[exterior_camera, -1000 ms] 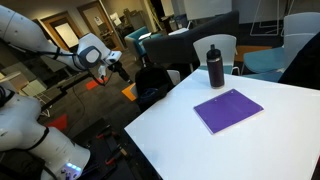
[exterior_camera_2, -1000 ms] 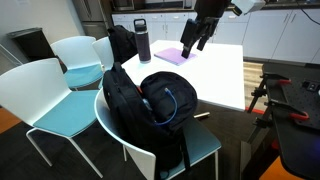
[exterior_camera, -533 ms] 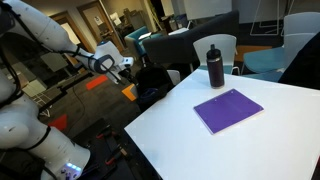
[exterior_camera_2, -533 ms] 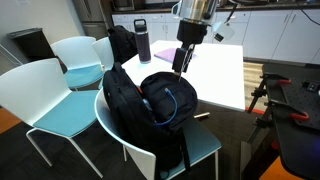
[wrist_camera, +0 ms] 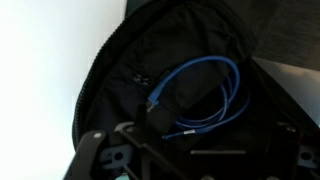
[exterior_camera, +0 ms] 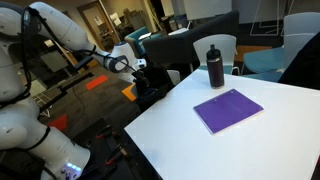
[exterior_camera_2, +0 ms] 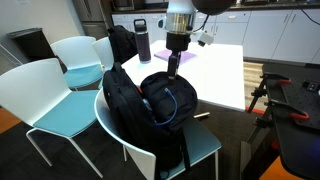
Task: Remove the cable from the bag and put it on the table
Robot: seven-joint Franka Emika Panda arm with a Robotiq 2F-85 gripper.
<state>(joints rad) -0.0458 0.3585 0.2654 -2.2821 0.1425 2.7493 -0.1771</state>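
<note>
The bag (exterior_camera_2: 140,112) is dark and slumped on a teal chair beside the white table (exterior_camera_2: 225,70), with its top unzipped. The cable (exterior_camera_2: 176,100) lies coiled inside the opening as a thin blue cord; the wrist view shows its loops (wrist_camera: 205,100) against the bag's black lining (wrist_camera: 120,60). My gripper (exterior_camera_2: 173,68) hangs fingers-down just above the bag's opening, close to the cable but apart from it. In the wrist view the gripper (wrist_camera: 195,160) has its jaws spread wide and holds nothing. In an exterior view the gripper (exterior_camera: 141,68) is over the bag (exterior_camera: 152,88).
A purple notebook (exterior_camera: 228,110) lies on the table (exterior_camera: 250,140), with a dark bottle (exterior_camera: 215,66) standing behind it. Another dark bag (exterior_camera_2: 121,44) sits on a far chair. Teal chairs (exterior_camera_2: 45,100) stand around. A chair back (exterior_camera_2: 120,135) rises beside the bag.
My gripper has swung from above the table's edge over to the bag and come down towards its open top. The bag and cable have not moved.
</note>
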